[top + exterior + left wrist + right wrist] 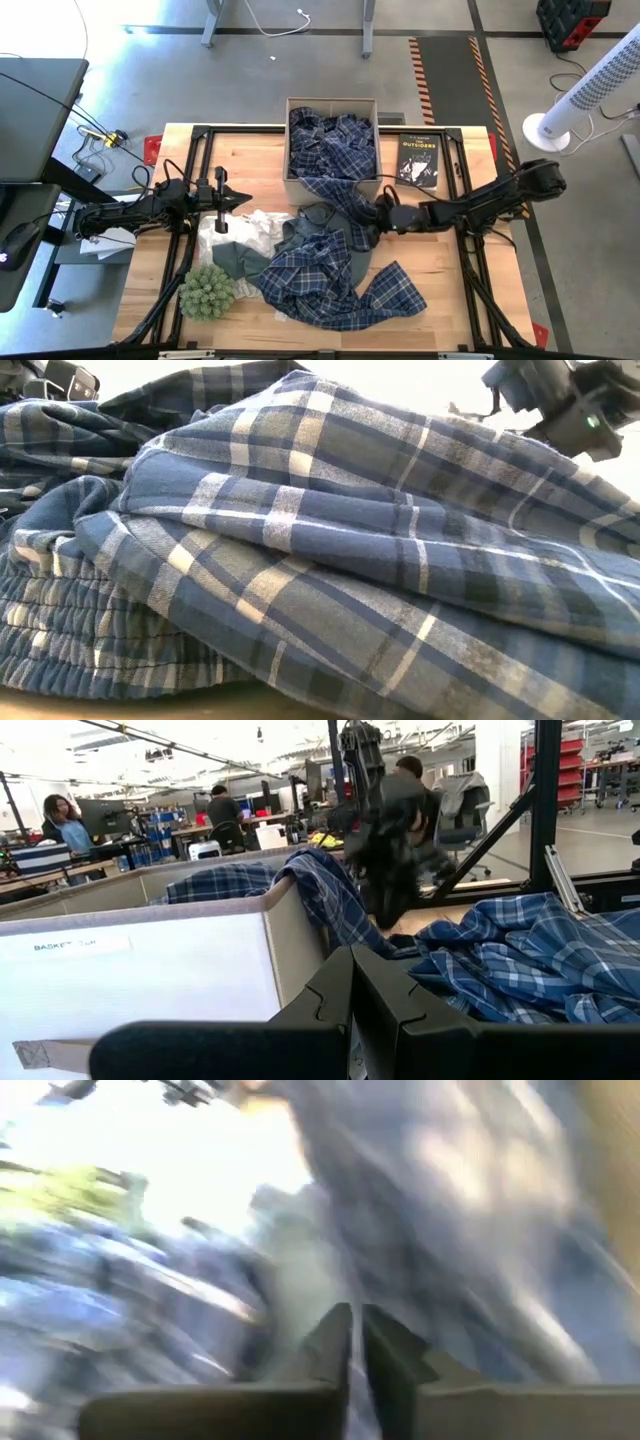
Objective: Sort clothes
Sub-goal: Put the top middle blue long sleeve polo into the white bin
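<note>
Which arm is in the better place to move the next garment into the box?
Probably the right. Its claw is at the plaid shirt hanging from the cardboard box; the left claw is shut beside the pile.

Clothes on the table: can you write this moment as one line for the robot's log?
box: plaid shirt spilling out | table: plaid, grey, white clothes piled | left hand: shut, empty | right hand: shut, at pile

Wooden table (160, 300): cardboard box (290, 150), plaid clothes (320, 280), plant ball (206, 292), black book (417, 158).
</note>
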